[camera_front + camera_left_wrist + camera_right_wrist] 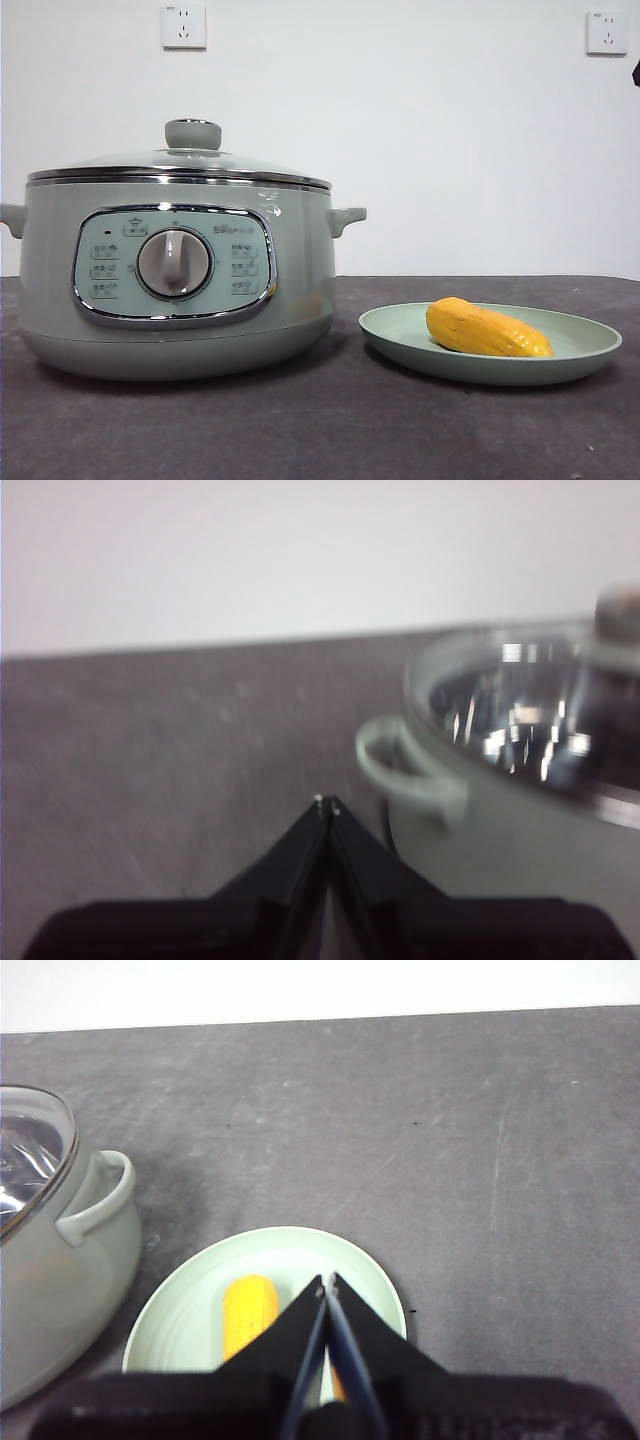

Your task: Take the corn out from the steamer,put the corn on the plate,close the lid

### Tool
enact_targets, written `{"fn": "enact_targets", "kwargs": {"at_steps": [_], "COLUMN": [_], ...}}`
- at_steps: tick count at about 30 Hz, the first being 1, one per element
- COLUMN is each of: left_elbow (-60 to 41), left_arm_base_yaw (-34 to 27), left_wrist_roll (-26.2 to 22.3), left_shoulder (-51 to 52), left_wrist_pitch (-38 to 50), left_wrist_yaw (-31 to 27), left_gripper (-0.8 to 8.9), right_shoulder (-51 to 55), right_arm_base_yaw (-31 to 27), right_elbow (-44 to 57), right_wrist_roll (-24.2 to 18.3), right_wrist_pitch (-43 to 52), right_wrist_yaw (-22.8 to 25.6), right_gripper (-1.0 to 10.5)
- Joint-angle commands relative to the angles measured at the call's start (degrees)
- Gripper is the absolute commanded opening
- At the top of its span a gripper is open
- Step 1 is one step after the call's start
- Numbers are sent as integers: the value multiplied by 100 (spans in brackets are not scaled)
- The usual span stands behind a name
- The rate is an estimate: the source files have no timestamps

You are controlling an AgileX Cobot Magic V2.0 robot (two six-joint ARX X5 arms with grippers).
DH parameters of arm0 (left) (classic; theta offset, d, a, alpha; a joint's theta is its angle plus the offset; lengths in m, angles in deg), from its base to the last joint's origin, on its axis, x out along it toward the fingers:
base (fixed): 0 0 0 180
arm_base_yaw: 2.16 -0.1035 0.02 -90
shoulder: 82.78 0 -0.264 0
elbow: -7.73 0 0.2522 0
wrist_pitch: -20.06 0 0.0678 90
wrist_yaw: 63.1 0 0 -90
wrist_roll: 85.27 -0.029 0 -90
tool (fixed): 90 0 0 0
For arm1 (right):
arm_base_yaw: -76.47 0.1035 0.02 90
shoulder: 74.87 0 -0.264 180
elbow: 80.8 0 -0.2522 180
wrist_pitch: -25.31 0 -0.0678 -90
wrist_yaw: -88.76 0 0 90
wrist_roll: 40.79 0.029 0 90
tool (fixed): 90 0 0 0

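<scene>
The corn [487, 330] was seen laid on the plate [585, 350] beside the steamer [300, 290], whose lid [190, 160] was already seated, while the left gripper [326, 803] and right gripper [326, 1280] were held closed and empty, leaving nothing evidently undone.

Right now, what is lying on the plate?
The corn lies alone on the plate. In the right wrist view the right pincer hides part of the corn.
</scene>
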Motion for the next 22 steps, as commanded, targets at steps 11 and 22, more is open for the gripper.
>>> {"fn": "enact_targets", "kwargs": {"at_steps": [11,22], "left_elbow": [-651,-651], "left_arm_base_yaw": [-94,-94], "left_wrist_roll": [57,52], "left_shoulder": [26,24], "left_wrist_pitch": [251,251], "left_wrist_yaw": [273,267], "left_gripper": [-3,-3], "right_shoulder": [11,11], "right_arm_base_yaw": [2,2], "right_elbow": [33,33], "right_wrist_roll": [50,50], "right_wrist_pitch": [13,13], "right_wrist_yaw": [15,17], "right_gripper": [4,4]}}
